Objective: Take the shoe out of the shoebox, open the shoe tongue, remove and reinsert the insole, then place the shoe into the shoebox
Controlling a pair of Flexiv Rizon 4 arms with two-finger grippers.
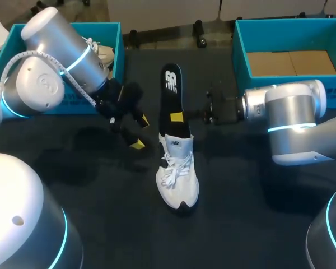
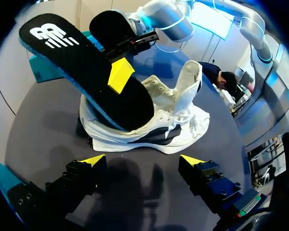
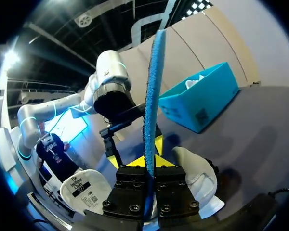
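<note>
Half the black insole [image 1: 172,95] juts from the white shoe [image 1: 178,182], which stands on the counter [image 1: 101,185]. The right claw [image 1: 177,117] pinches the insole mid-length, while the left claw [image 1: 140,132] hangs spread beside it. The insole is best slid along the shoe's length, with the left claw steadying the shoe.

Light even, from overhead. Dark table [image 1: 101,185] holds soft shadows: one left of the left gripper [image 1: 140,133], another close against the white shoe [image 1: 178,179], which reads bright. Sheen on left arm [image 1: 50,39]. Insole [image 3: 153,96] edge lit vivid blue. Cyan rings [image 1: 78,59] glow on both arms.
</note>
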